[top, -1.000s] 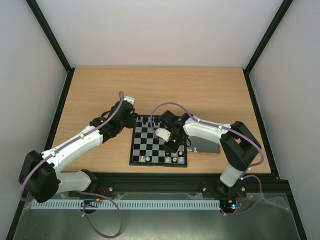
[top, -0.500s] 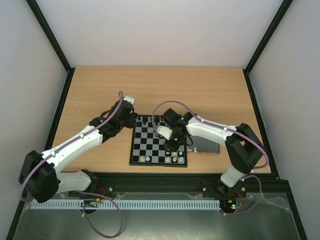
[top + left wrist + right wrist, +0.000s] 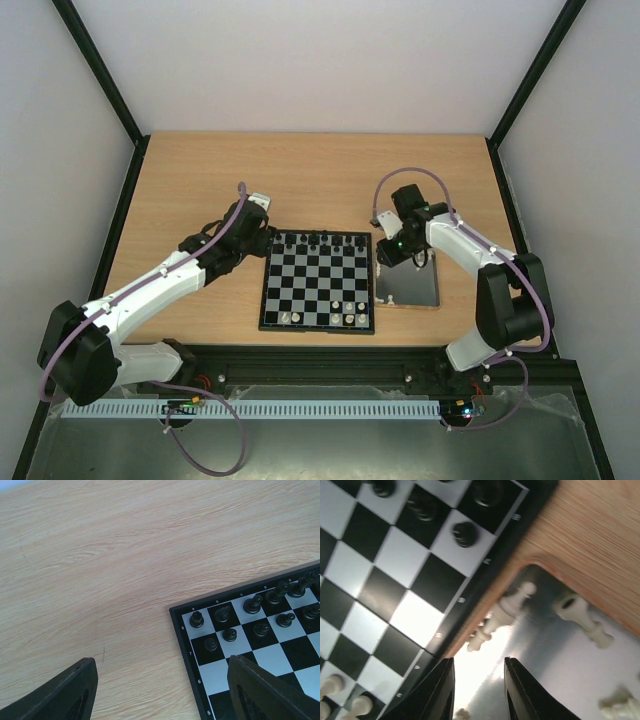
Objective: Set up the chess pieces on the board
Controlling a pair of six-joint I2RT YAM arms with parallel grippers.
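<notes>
The board (image 3: 310, 285) lies mid-table, with black figures along its far rows. A few cream-white chess pieces (image 3: 348, 318) stand on its near row, and two more stand near the left corner (image 3: 287, 317). My right gripper (image 3: 392, 256) is over the far left end of the metal tray (image 3: 410, 290). In the right wrist view it (image 3: 479, 690) is open and empty above the tray (image 3: 560, 670), just short of a white piece lying on its side (image 3: 502, 615). Other white pieces (image 3: 582, 617) also lie on the tray. My left gripper (image 3: 160, 695) is wide open and empty over bare wood beside the board's far left corner (image 3: 190, 645).
Black figures (image 3: 196, 619) fill the board's far corner squares. The board's black border (image 3: 485, 575) runs close along the tray's left edge. Black frame posts and pale walls enclose the wooden table (image 3: 200, 180).
My right gripper has left the near right part of the board and swung right and back to the tray's far left end. The left arm has not moved.
</notes>
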